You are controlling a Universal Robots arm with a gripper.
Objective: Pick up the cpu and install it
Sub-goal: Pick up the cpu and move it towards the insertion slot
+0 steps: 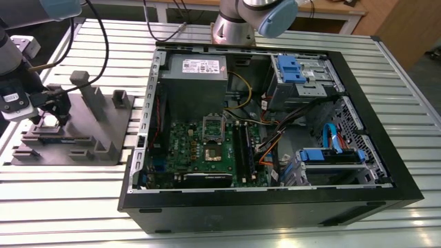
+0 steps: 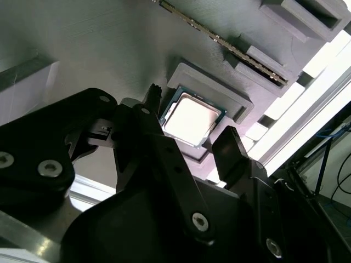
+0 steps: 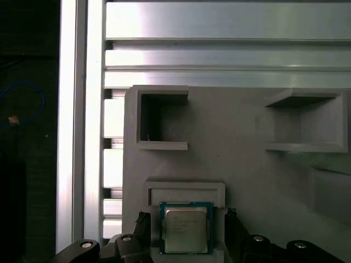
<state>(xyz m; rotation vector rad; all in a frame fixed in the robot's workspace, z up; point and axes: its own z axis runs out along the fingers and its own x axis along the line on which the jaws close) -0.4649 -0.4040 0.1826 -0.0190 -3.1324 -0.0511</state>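
The cpu (image 3: 185, 228) is a small square chip with a silvery top. It lies flat in a shallow recess of the grey holder block (image 1: 103, 129) on the exterior view's left. My gripper (image 1: 49, 114) hangs low over that recess. In both wrist views its two black fingers (image 2: 227, 143) stand on either side of the cpu (image 2: 192, 118), a small gap on each side, so the gripper (image 3: 186, 222) is open around the chip. Inside the computer case the motherboard's socket (image 1: 214, 153) lies uncovered, its silver cover plate (image 1: 214, 124) flipped up.
The open black computer case (image 1: 386, 170) fills the middle and right of the slatted metal table (image 1: 69, 206). It holds a grey power supply (image 1: 195, 70), blue drive brackets (image 1: 296, 70) and cables. Tall posts (image 1: 88, 93) rise from the holder block beside my gripper.
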